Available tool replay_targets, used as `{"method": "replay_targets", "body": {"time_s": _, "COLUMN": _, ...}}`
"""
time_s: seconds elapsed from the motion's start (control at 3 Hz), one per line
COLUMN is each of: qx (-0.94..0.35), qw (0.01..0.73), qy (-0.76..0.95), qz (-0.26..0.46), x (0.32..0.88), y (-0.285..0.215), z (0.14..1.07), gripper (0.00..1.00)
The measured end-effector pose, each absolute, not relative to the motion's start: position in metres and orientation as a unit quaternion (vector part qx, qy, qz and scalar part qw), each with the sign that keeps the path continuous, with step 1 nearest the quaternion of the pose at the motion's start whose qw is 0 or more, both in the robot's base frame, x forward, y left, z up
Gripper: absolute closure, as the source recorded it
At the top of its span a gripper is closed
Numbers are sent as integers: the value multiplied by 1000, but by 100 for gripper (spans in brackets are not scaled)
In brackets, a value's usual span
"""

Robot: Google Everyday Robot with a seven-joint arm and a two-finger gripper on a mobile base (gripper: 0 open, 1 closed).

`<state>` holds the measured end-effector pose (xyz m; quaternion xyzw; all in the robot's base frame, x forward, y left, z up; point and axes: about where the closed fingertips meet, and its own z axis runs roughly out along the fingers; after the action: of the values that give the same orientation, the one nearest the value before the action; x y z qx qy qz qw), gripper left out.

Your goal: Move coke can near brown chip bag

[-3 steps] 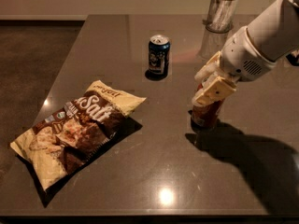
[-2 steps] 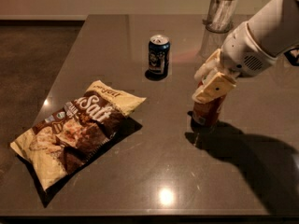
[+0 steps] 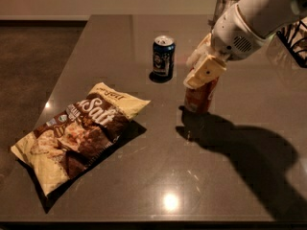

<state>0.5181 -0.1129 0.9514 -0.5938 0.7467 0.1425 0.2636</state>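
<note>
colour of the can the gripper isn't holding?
Dark blue with white markings, silver top; camera view. This blue can stands apart from the gripper, which grips the coke can.

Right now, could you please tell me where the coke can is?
Camera view, right of centre: the coke can is in the gripper, just front-right of the blue can, well right of the brown chip bag.

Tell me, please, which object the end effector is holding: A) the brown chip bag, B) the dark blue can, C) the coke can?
C: the end effector is closed over the top of the coke can, right of the dark blue can.
</note>
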Motion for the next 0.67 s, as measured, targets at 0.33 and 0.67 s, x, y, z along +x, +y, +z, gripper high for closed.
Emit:
{"method": "replay_targets", "body": {"time_s": 0.33, "qx": -598, "qw": 274, "qy": 737, "qz": 155, "x": 532, "y": -94, "z": 953, "gripper": 100}}
{"method": "replay_targets", "body": {"time_s": 0.67, "qx": -609, "qw": 273, "qy": 726, "qz": 166, "x": 539, "y": -70, "z": 945, "gripper": 100}}
